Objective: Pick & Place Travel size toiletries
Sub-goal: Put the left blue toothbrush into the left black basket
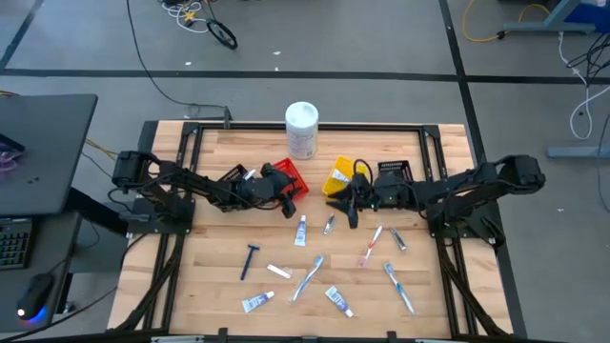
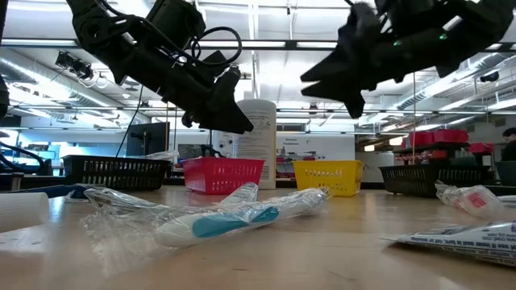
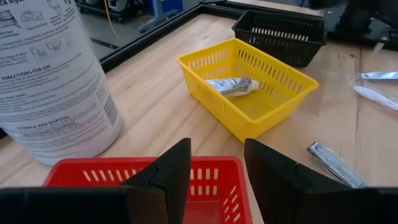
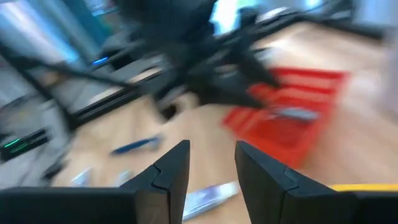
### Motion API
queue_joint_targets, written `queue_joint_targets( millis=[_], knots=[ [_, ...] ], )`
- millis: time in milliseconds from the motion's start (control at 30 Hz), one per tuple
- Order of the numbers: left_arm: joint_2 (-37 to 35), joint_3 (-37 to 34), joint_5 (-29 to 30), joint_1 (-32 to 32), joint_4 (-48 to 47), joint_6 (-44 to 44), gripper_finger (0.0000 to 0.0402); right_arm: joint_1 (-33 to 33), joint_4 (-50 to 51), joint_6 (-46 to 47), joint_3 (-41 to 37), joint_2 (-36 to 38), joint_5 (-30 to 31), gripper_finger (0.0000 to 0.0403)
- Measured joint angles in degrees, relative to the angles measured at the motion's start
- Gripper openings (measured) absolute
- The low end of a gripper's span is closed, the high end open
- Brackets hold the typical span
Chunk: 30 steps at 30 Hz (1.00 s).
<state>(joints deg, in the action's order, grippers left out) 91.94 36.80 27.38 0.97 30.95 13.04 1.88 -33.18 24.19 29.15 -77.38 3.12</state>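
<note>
The left tool [image 1: 286, 200] is being held over the red bin [image 1: 293, 178], fingers apart and empty. The right tool [image 1: 349, 207], also apart and empty, is hanging near the yellow bin [image 1: 337, 175]. The toiletries [image 1: 307, 277] are lying toward the worktop's [image 1: 214, 248] front edge, so the next one should be reached slowly and gripped across its middle.

— What couldn't you make out?
— The right wrist view was smeared: the red bin [image 4: 292, 124] and a blue item [image 4: 137, 145] on the table were only streaks.
— And in the left wrist view?
— The white canister [image 3: 50, 74] was cut off by the edge, and the red bin's [image 3: 217, 177] inside sat behind the fingers [image 3: 168, 174].
— From above?
— The toiletries [image 1: 307, 276] were too small to read any labels.
— At table height?
— A printed packet [image 2: 468, 238] ran off the edge.
</note>
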Motion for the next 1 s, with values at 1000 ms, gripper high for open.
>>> queue_joint_targets(
  millis=[1000],
  knots=[
    [0.00, 0.95, -3.17, -20.27, 3.67, 15.75, 0.0158, 7.19, 4.62, -18.00, -0.02, 0.07, 4.19, 0.0138]
  ],
)
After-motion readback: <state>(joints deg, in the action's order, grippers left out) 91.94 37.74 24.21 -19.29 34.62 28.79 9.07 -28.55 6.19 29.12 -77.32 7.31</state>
